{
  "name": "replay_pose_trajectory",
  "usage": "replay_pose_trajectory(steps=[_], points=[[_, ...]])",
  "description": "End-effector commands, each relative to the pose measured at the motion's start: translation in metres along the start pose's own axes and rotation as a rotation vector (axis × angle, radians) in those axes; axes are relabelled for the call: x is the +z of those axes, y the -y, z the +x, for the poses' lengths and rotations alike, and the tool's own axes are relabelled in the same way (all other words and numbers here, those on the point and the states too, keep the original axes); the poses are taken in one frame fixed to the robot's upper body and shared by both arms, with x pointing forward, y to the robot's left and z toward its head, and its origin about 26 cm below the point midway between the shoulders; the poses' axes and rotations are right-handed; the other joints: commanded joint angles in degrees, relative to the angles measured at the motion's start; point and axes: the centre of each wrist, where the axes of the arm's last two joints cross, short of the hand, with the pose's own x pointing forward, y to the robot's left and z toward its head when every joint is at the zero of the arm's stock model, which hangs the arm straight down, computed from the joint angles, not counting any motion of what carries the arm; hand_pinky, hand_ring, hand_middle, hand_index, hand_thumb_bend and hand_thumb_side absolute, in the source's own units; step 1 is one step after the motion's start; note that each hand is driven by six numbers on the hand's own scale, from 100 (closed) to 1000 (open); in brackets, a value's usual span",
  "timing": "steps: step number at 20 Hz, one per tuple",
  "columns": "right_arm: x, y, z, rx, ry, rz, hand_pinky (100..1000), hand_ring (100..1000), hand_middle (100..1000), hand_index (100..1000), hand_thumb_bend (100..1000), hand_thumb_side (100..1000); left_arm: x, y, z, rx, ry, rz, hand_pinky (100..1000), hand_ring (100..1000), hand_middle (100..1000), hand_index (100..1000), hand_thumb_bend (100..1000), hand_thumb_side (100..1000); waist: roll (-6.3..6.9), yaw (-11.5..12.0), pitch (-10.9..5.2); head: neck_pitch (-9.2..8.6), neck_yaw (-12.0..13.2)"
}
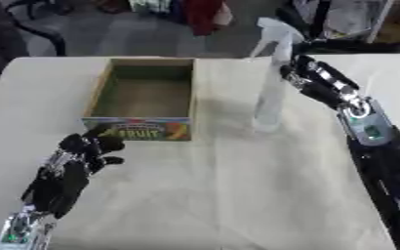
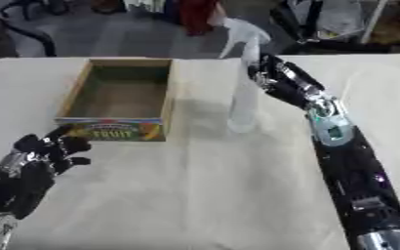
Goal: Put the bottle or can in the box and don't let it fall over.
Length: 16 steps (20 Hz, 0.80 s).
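The right hand [image 1: 304, 74] is at one spray bottle [image 1: 271, 93]; one box [image 1: 145, 97] is sitting just beyond the half-curled, empty left hand [image 1: 84, 151].

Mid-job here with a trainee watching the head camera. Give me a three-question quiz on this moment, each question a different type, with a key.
1. True or false: the spray bottle is already inside the cardboard box.
2. Multiple choice: which hand is at the spray bottle? A) the left hand B) the right hand C) both hands
3. Fill in: the spray bottle stands ______ on the table, on the robot's right of the box.

Key:
1. False. It stands on the table outside the box, which looks empty.
2. B. The right hand is at the bottle's upper part; the left hand sits near the box's printed front, fingers curled, holding nothing.
3. Upright.
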Motion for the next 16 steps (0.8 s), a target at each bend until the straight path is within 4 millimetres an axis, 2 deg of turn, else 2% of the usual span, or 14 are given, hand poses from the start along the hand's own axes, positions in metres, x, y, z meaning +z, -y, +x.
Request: replay_pose_trajectory(steps=[1,16], points=[[-0.0069,0.0092,0.0082,0.029,0.016,-0.011,815,851,830,955,100,722,-0.0037,-0.0005,0.0069,-0.010,0.024,-0.013,795,857,773,990,245,1000,0.05,0.1,-0.88,0.00,-0.2],[-0.0126,-0.0008,0.0061,-0.014,-0.025,0.023,805,838,810,929,100,737,-0.0040,0.0000,0.0066,-0.006,0.024,-0.015,795,857,773,991,248,1000,0.08,0.2,-0.91,0.10,-0.4]])
